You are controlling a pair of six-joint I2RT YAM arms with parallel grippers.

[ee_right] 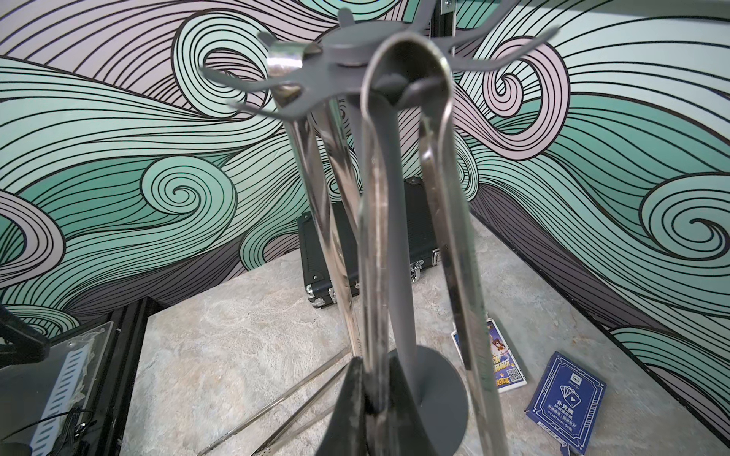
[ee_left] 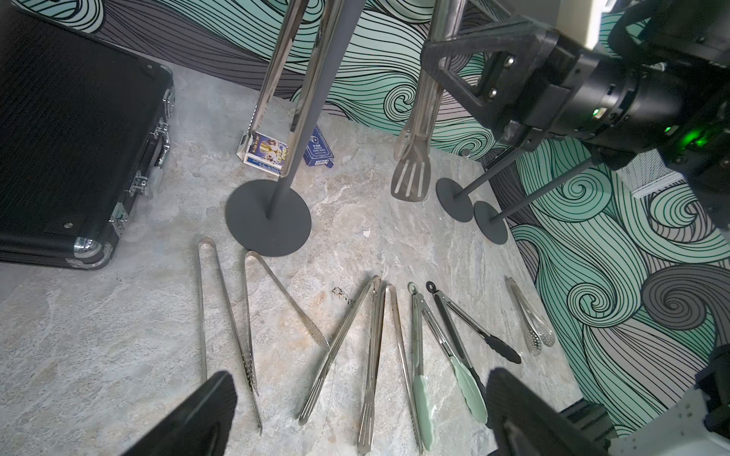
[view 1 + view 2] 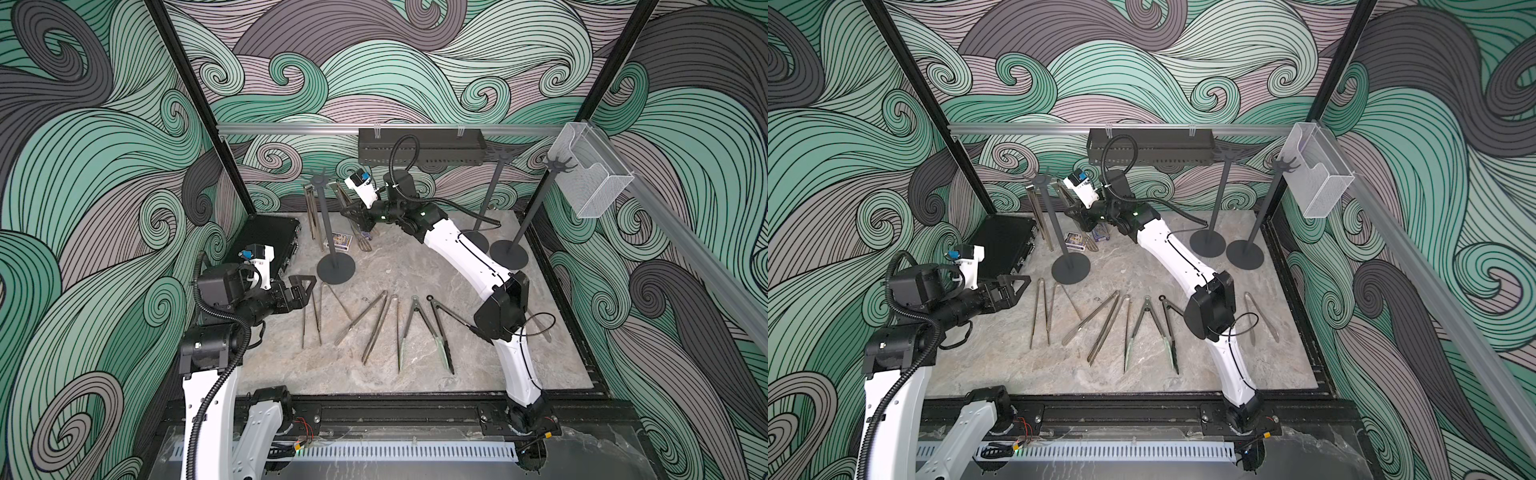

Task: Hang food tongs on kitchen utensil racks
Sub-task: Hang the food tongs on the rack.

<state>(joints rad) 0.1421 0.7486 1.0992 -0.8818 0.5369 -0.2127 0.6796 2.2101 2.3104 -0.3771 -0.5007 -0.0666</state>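
Pinched narrowly by the right gripper (image 3: 353, 216): one leg of long polished steel tongs (image 1: 373, 205), looped by the bend over a hook of the leftmost utensil rack (image 3: 340, 274), slotted tips down. On the same crown, a second plain pair (image 2: 278, 67). Spread wide above the surface (image 3: 415, 365), the left gripper (image 3: 305, 286). Flat in a row below, slim V-shaped tongs (image 2: 373, 355), among them a pale-green-tipped pair (image 2: 424, 402) and a black-tipped pair (image 2: 501, 347).

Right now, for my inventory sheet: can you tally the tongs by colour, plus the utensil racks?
Plain steel tongs: 7
Green-tipped tongs: 1
Black-tipped tongs: 1
Utensil racks: 3
Total: 12
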